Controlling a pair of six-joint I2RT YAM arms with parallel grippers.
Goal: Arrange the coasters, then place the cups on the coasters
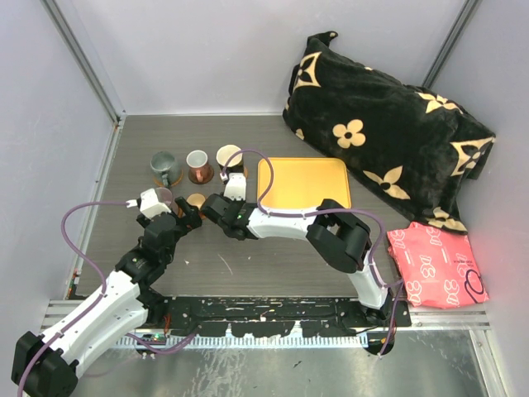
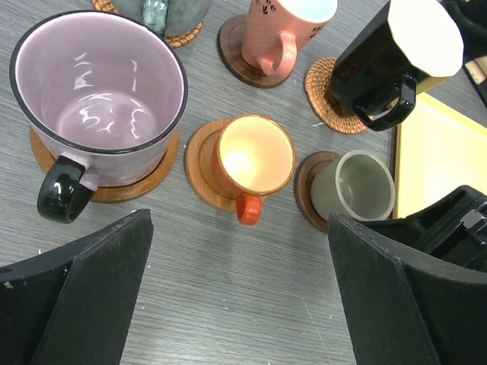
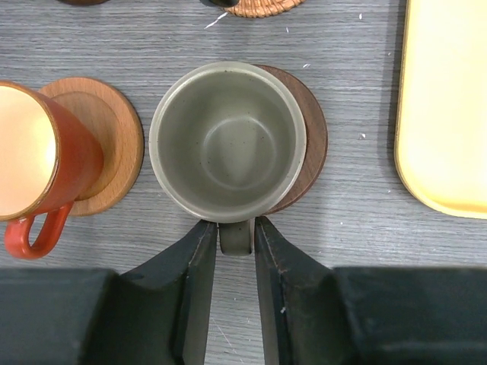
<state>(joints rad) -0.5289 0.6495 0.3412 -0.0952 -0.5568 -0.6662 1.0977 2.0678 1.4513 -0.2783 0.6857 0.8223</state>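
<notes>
Where the right wrist camera looks straight down, the tiny grey cup [image 3: 228,141] fills the middle. It is matte grey-green with a paler rim, faint specks inside and a short stub handle pointing toward the camera. It stands upright on a dark brown coaster [image 3: 313,137], which shows in this view only as a crescent at the cup's right. The right gripper [image 3: 236,228] has its two black fingers drawn narrow, one on each side of that handle. Whether they press it or stand just clear I cannot tell from this angle. Just to the left, the tiny orange cup [image 3: 34,163], glossy with a cream inside and a loop handle, stands on a light wooden coaster [image 3: 114,133]. The yellow tray [image 3: 445,114] lies to the right, apart from the dark disc.

The left gripper [image 2: 240,228] hangs over the grey wood-grain table [image 2: 228,304] with its fingers spread wide, holding nothing. Its camera shows the translucent purple mug [image 2: 99,91], black-handled, on a wooden coaster [image 2: 114,190]. Behind are the grey-green mug [image 2: 163,11], the copper-pink cup [image 2: 281,30] and the black cup [image 2: 396,53] with its cream inside, each on its own disc.
</notes>
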